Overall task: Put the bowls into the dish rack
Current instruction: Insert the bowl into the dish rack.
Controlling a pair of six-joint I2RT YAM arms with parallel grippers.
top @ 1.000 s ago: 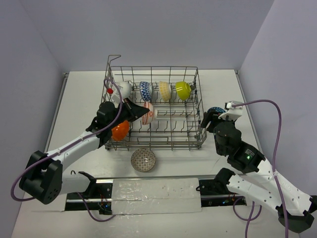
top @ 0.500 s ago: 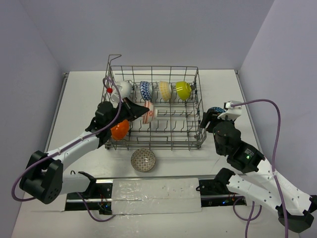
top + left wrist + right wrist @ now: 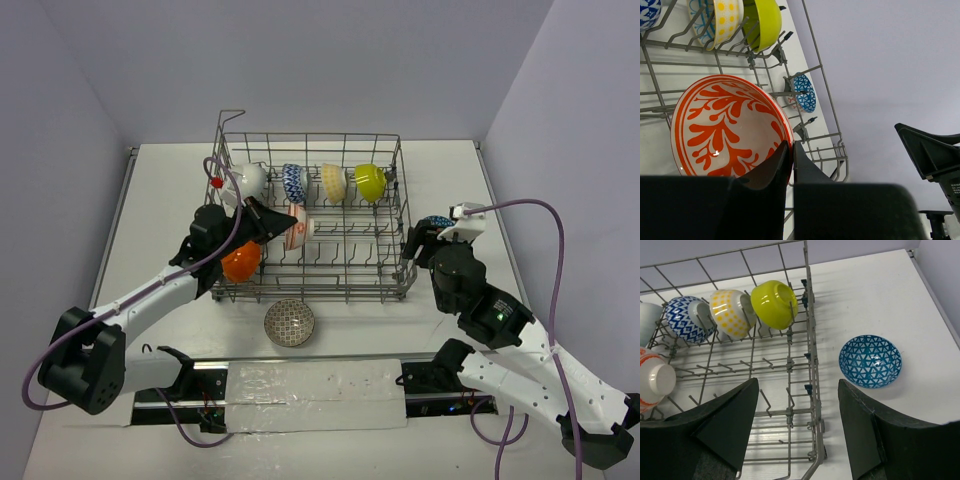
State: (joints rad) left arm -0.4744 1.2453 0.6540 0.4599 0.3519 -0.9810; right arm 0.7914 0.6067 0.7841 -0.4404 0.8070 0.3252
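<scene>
Six bowls (image 3: 333, 182) in dish rack (image 3: 400, 200); two on tabletop (image 3: 160, 200): grey bowl (image 3: 289, 322) near side of rack, blue bowl (image 3: 870, 361) right of it. Left end effector (image 3: 791, 150) pinches red-white bowl (image 3: 725, 130) rim inside rack. Right end effector (image 3: 797, 385) spread, empty.

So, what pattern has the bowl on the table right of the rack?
The bowl is blue with pale triangle lines; clearest in the right wrist view.

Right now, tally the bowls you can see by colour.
white bowl: 1
blue-and-white bowl: 1
yellow-dotted bowl: 1
lime bowl: 1
red-and-white bowl: 1
orange bowl: 1
grey bowl: 1
blue triangle-pattern bowl: 1
Total: 8
</scene>
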